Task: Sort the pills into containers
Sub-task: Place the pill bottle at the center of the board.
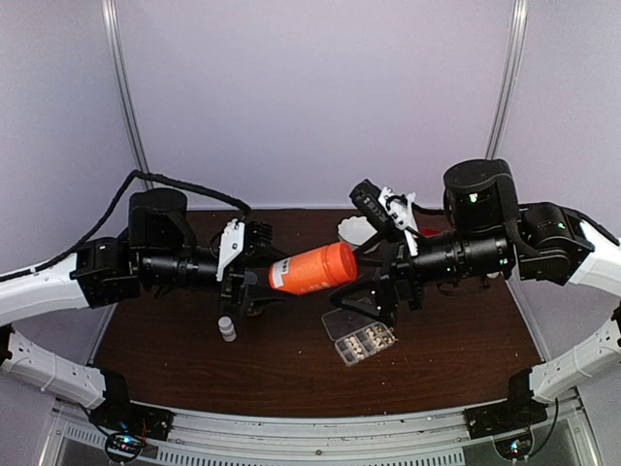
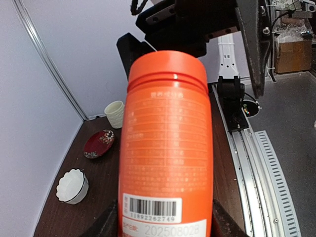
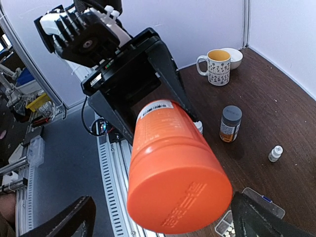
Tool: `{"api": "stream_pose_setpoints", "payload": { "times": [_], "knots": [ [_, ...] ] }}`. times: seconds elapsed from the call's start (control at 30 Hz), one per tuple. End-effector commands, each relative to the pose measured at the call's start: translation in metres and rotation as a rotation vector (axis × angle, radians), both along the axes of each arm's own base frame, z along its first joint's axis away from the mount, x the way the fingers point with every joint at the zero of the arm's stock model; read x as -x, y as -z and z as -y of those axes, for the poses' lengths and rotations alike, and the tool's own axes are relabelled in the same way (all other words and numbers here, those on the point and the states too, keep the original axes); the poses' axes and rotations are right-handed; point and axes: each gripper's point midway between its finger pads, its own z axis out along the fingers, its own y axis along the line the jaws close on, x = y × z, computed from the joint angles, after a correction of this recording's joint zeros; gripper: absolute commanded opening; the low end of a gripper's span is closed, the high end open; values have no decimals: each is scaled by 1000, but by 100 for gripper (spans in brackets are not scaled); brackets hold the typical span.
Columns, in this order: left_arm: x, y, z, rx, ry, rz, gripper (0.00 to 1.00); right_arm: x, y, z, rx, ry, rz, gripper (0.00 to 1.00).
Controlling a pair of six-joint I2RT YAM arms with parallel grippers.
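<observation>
An orange bottle [image 1: 312,269] hangs level above the table between both arms. My left gripper [image 1: 254,280] is shut on its barcode end, fingers [image 2: 98,223] pressed against both sides of the bottle [image 2: 165,148]. Around its orange cap [image 3: 180,195] stands my right gripper [image 3: 165,219], open, with its fingers [image 3: 74,217] well apart from the cap. Below the bottle lies the clear pill box [image 1: 359,342] with its lid folded back. Pale pills [image 3: 227,228] sit in its cells, the containers [image 1: 367,340].
A small white bottle [image 1: 227,328] stands near the left arm. A grey-capped labelled bottle [image 3: 230,123], a patterned mug [image 3: 217,66] and a white bowl [image 3: 236,55] stand further off. A cream cup [image 2: 114,114], red dish [image 2: 98,143] and fluted white bowl [image 2: 72,186] sit near the wall.
</observation>
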Motion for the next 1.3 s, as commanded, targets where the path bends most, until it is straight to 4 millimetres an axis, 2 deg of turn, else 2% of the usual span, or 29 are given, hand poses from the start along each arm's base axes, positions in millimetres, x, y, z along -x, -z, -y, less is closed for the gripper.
{"api": "stream_pose_setpoints", "payload": {
  "times": [0.0, 0.13, 0.27, 0.5, 0.57, 0.67, 0.7, 0.73, 0.8, 0.9, 0.97, 1.0, 1.13, 1.2, 1.27],
  "knots": [
    [-6, -31, 3, 95, -16, 77, 0, -10, -23, 8, -121, 97, -92, 100],
    [-5, -30, 5, 92, -3, 71, 0, -22, -21, 8, -108, 175, -165, 100],
    [-6, -31, 8, 93, -3, 70, 0, -21, -20, 0, -113, 172, -219, 98],
    [-8, -31, 11, 86, -1, 68, 0, -22, -20, -6, -121, 184, -285, 68],
    [-10, -29, 11, 78, -10, 71, 0, -21, -19, -6, -111, 181, -299, 48],
    [-13, -26, 11, 71, -23, 72, 0, -20, -15, -7, -104, 169, -329, 31],
    [-12, -24, 12, 69, -21, 72, 7, -20, -13, -6, -102, 166, -337, 26],
    [-12, -22, 12, 66, -17, 70, 19, -23, -10, -4, -97, 174, -343, 22],
    [-16, -18, 12, 63, -42, 54, 42, -31, -1, 3, -68, 198, -350, 21],
    [-22, -10, 7, 53, -97, 22, 70, -53, 20, 28, 15, 280, -316, 21],
    [-27, -2, 0, 44, -153, -5, 89, -75, 41, 56, 112, 378, -268, 19],
    [-31, 1, -5, 43, -188, -18, 96, -84, 59, 76, 202, 437, -247, 19],
    [-52, 19, -33, 10, -403, -107, 98, -124, 113, 151, 533, 672, -172, 19],
    [-69, 27, -56, 11, -586, -200, 98, -133, 141, 174, 646, 717, -216, 19],
    [-79, 38, -77, -8, -707, -287, 97, -142, 167, 186, 709, 730, -282, 19]
  ]
}}
